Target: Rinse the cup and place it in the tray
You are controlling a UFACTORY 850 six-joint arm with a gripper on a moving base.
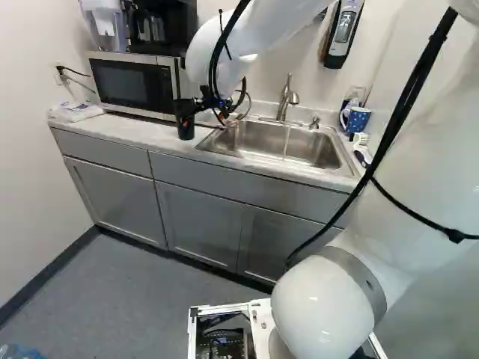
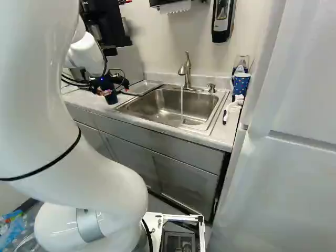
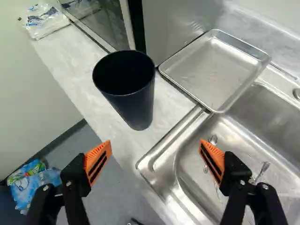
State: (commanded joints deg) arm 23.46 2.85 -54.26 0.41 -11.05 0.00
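At the sink's left end my gripper (image 2: 106,84) hangs over the counter in the right base view. A dark, tapered cup (image 3: 133,101) stands upright on the counter, between microwave and sink. In the wrist view my gripper (image 3: 155,146) is open, its orange pads wide apart, with the cup ahead of them and nothing held. The shallow metal tray (image 3: 213,70) lies beside the cup, against the sink's rim. Water runs from the faucet (image 2: 186,68) into the sink basin (image 2: 157,107). The left base view shows the cup (image 1: 185,126) close by the gripper.
A microwave (image 1: 133,84) stands behind the cup, with a plastic packet (image 3: 44,19) on the counter past it. Right of the sink are a blue patterned mug (image 2: 241,84) and a white brush (image 2: 233,105). The counter's front edge runs close by the cup.
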